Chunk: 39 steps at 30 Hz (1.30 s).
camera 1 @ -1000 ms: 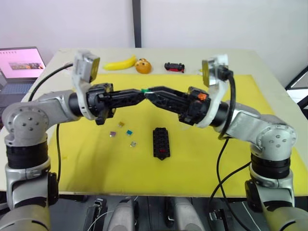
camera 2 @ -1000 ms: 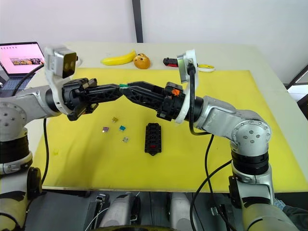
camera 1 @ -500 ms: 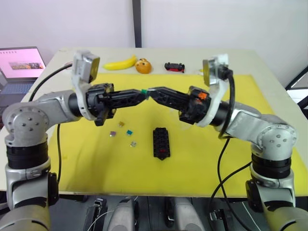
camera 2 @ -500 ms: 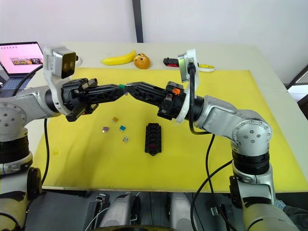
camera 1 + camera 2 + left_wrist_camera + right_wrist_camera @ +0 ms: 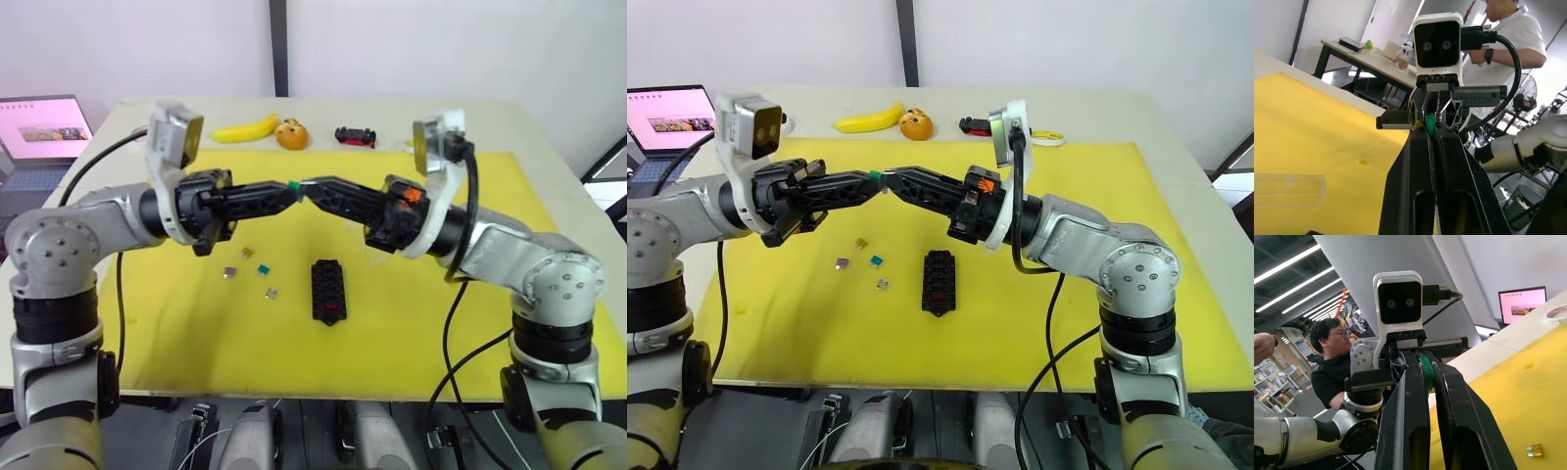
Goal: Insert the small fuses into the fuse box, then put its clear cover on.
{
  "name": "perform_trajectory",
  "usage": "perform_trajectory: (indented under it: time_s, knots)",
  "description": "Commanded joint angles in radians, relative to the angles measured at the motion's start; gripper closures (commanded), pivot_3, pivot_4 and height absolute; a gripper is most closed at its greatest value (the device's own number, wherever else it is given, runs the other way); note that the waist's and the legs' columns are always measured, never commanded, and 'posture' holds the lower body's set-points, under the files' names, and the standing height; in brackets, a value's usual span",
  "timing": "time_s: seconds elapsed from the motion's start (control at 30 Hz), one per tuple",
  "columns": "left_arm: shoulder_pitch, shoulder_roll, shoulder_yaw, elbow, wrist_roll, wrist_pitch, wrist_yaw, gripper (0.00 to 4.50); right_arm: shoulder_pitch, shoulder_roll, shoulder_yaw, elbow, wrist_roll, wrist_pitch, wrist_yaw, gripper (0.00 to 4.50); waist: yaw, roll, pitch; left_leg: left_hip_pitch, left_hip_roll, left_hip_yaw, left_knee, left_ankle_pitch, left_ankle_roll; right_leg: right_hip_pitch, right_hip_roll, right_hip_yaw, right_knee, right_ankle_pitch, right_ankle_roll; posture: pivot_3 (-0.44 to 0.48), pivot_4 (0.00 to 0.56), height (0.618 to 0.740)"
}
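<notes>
Yellow matting covers the tabletop [image 5: 479, 330], and above it the left jaws [image 5: 290, 190] and right jaws [image 5: 306, 188] meet tip to tip, both closed on the same green fuse [image 5: 293, 183]. Below them the black fuse box [image 5: 328, 290] lies on the mat, with the brown, purple, teal and grey-white fuses [image 5: 257, 268] loose just to its left. A clear cover [image 5: 1288, 190] rests on the mat. Farther back sit a banana [image 5: 245, 128] and toy car [image 5: 355, 136].
</notes>
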Motion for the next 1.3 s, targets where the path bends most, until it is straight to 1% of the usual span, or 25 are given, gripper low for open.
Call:
perform_trajectory:
  time_s: [0.03, 0.2, 0.37, 0.4, 0.43, 0.57, 0.6, 0.63, 0.7, 0.77, 0.87, 0.93, 1.0, 1.07, 1.1, 1.17, 1.23, 1.3]
  knots:
    - [-0.035, 0.005, 0.02, -0.005, -0.013, -0.019, 0.014, 4.5, -0.015, -0.009, 0.01, -0.038, 0.011, 0.002, 0.021, 4.21, 0.0, 0.0, 0.0, 0.0, 0.0, 0.0, 0.0, 0.0, 0.0, 0.0, 0.0, 0.0, 0.0, 0.0, 0.0, 0.0, 0.15, 0.737]
    - [-0.036, 0.007, 0.02, -0.005, -0.016, -0.016, 0.017, 4.5, -0.016, -0.013, 0.01, -0.04, 0.006, -0.001, 0.021, 4.21, 0.0, 0.0, 0.0, 0.0, 0.0, 0.0, 0.0, 0.0, 0.0, 0.0, 0.0, 0.0, 0.0, 0.0, 0.0, 0.0, 0.15, 0.737]
    - [-0.044, 0.032, 0.017, 0.019, -0.06, 0.051, 0.033, 4.5, -0.021, -0.02, 0.005, -0.034, -0.004, -0.001, 0.031, 4.21, 0.0, 0.0, 0.0, 0.0, 0.0, 0.0, 0.0, 0.0, 0.0, 0.0, 0.0, 0.0, 0.0, 0.0, 0.0, 0.0, 0.15, 0.737]
    - [-0.047, 0.034, 0.018, 0.023, -0.066, 0.058, 0.036, 3.84, -0.022, -0.021, 0.005, -0.032, -0.005, -0.001, 0.034, 4.31, 0.0, 0.0, 0.0, 0.0, 0.0, 0.0, 0.0, 0.0, 0.0, 0.0, 0.0, 0.0, 0.0, 0.0, 0.0, 0.0, 0.15, 0.737]
    - [-0.049, 0.035, 0.019, 0.025, -0.071, 0.062, 0.038, 3.56, -0.024, -0.023, 0.004, -0.03, -0.007, -0.001, 0.037, 4.31, 0.0, 0.0, 0.0, 0.0, 0.0, 0.0, 0.0, 0.0, 0.0, 0.0, 0.0, 0.0, 0.0, 0.0, 0.0, 0.0, 0.15, 0.737]
    - [-0.048, 0.043, 0.02, 0.013, -0.058, 0.047, 0.031, 1.54, -0.027, -0.029, 0.005, -0.025, -0.014, 0.0, 0.046, 4.31, 0.0, 0.0, 0.0, -0.001, 0.0, 0.0, 0.0, 0.0, 0.0, 0.0, 0.0, 0.0, 0.0, 0.0, 0.0, 0.0, 0.15, 0.737]
    - [-0.043, 0.055, 0.024, 0.012, -0.063, 0.054, 0.022, 0.99, -0.027, -0.033, 0.004, -0.023, -0.016, 0.001, 0.05, 4.31, 0.0, 0.0, 0.0, -0.001, 0.0, 0.0, 0.0, 0.0, 0.0, -0.001, 0.0, 0.0, 0.0, 0.0, 0.0, 0.0, 0.15, 0.737]
    - [-0.037, 0.072, 0.027, 0.01, -0.066, 0.061, 0.005, 0.55, -0.027, -0.038, 0.002, -0.021, -0.02, 0.003, 0.055, 4.31, -0.001, 0.0, 0.0, -0.001, 0.0, 0.0, 0.0, 0.0, 0.0, -0.001, 0.0, 0.0, 0.0, 0.0, 0.0, 0.0, 0.15, 0.737]
    - [-0.025, 0.103, 0.032, 0.007, -0.063, 0.066, -0.023, 0.55, -0.027, -0.051, -0.001, -0.016, -0.03, 0.006, 0.07, 4.31, -0.002, 0.0, 0.0, -0.002, 0.0, 0.0, 0.0, 0.0, 0.0, -0.001, 0.0, 0.0, 0.0, 0.0, 0.0, 0.0, 0.15, 0.737]
    - [-0.002, 0.156, 0.035, -0.005, -0.055, 0.072, -0.076, 0.55, -0.031, -0.076, -0.002, -0.012, -0.065, 0.01, 0.101, 4.31, -0.002, 0.0, 0.0, -0.002, 0.0, 0.0, 0.0, 0.0, 0.0, -0.002, 0.0, 0.0, 0.0, 0.0, 0.0, 0.0, 0.15, 0.737]
    - [0.045, 0.245, 0.031, -0.021, -0.008, 0.051, -0.17, 0.55, -0.03, -0.124, -0.001, -0.013, -0.129, 0.015, 0.172, 4.31, -0.001, 0.001, 0.001, -0.002, 0.0, 0.0, -0.001, 0.0, 0.0, -0.002, 0.0, 0.0, -0.001, 0.0, 0.0, 0.0, 0.15, 0.737]
    - [0.097, 0.319, 0.0, -0.042, 0.083, -0.011, -0.26, 0.55, -0.025, -0.167, 0.014, -0.028, -0.225, -0.005, 0.259, 4.31, 0.0, 0.001, 0.001, -0.002, 0.0, 0.0, -0.001, 0.0, 0.0, -0.002, 0.001, 0.0, -0.001, -0.001, -0.002, 0.0, 0.15, 0.737]
    - [0.163, 0.387, -0.047, -0.063, 0.21, -0.12, -0.357, 0.55, -0.009, -0.205, 0.033, -0.044, -0.32, -0.037, 0.359, 4.31, 0.0, 0.002, 0.001, -0.003, 0.0, 0.0, -0.001, 0.0, 0.0, -0.003, 0.001, 0.0, -0.003, -0.002, -0.003, 0.0, 0.15, 0.737]
    - [0.22, 0.434, -0.103, -0.069, 0.342, -0.248, -0.429, 0.55, 0.021, -0.233, 0.058, -0.058, -0.419, -0.091, 0.455, 4.31, 0.002, 0.002, 0.001, -0.003, 0.001, 0.0, -0.002, 0.0, 0.0, -0.002, 0.001, 0.0, -0.007, -0.002, -0.003, 0.0, 0.15, 0.737]
    - [0.245, 0.447, -0.13, -0.071, 0.403, -0.312, -0.458, 0.55, 0.044, -0.254, 0.081, -0.068, -0.485, -0.131, 0.511, 4.31, 0.003, 0.002, 0.002, -0.004, 0.001, 0.0, -0.002, 0.0, 0.0, -0.002, 0.002, 0.0, -0.009, -0.002, -0.003, 0.0, 0.15, 0.737]
    - [0.272, 0.453, -0.166, -0.067, 0.484, -0.4, -0.49, 0.55, 0.083, -0.277, 0.116, -0.078, -0.585, -0.194, 0.595, 4.31, 0.006, 0.002, 0.002, -0.006, 0.001, 0.0, -0.002, 0.0, 0.0, -0.002, 0.002, -0.001, -0.012, -0.002, -0.004, 0.0, 0.15, 0.737]
    - [0.287, 0.439, -0.191, -0.075, 0.531, -0.451, -0.501, 0.55, 0.131, -0.284, 0.152, -0.08, -0.694, -0.281, 0.657, 4.31, 0.006, 0.002, 0.002, -0.009, 0.001, 0.0, -0.002, 0.0, 0.0, -0.003, 0.001, -0.001, -0.014, -0.002, -0.003, 0.0, 0.15, 0.737]
    - [0.294, 0.42, -0.203, -0.086, 0.547, -0.473, -0.505, 0.55, 0.173, -0.28, 0.179, -0.071, -0.784, -0.356, 0.703, 4.31, 0.006, 0.002, 0.002, -0.011, 0.0, 0.0, -0.001, 0.0, 0.001, -0.003, 0.0, -0.001, -0.015, -0.001, -0.002, 0.0, 0.15, 0.737]
